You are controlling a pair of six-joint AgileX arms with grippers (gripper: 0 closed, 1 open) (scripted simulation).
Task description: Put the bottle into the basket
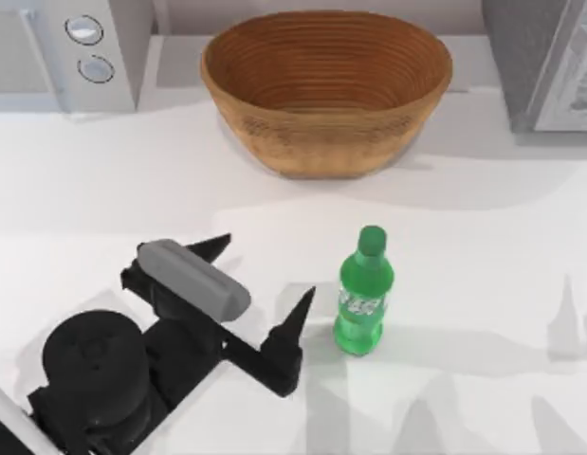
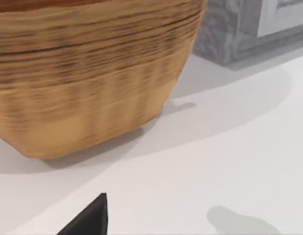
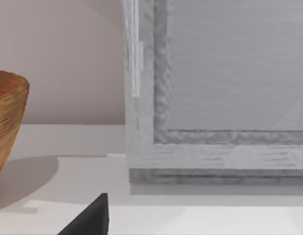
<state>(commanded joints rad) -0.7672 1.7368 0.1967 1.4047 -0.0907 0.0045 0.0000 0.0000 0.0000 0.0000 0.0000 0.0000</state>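
Left hand [image 1: 262,277], fingers spread apart, beside upright bottle [image 1: 363,294]; basket [image 1: 326,90] behind.

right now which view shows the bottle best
The top view: the bottle stands upright on the table, whole and unobstructed, just right of the open left gripper. Both wrist views point toward the basket and beyond instead.

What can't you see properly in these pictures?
- Basket in the left wrist view: its rim and inside are cut off by the picture's edge.
- Basket in the right wrist view: mostly cut off by the edge.
- Bottle label in the top view: writing too small to read.
- Left gripper in the top view: the arm runs off the edge.
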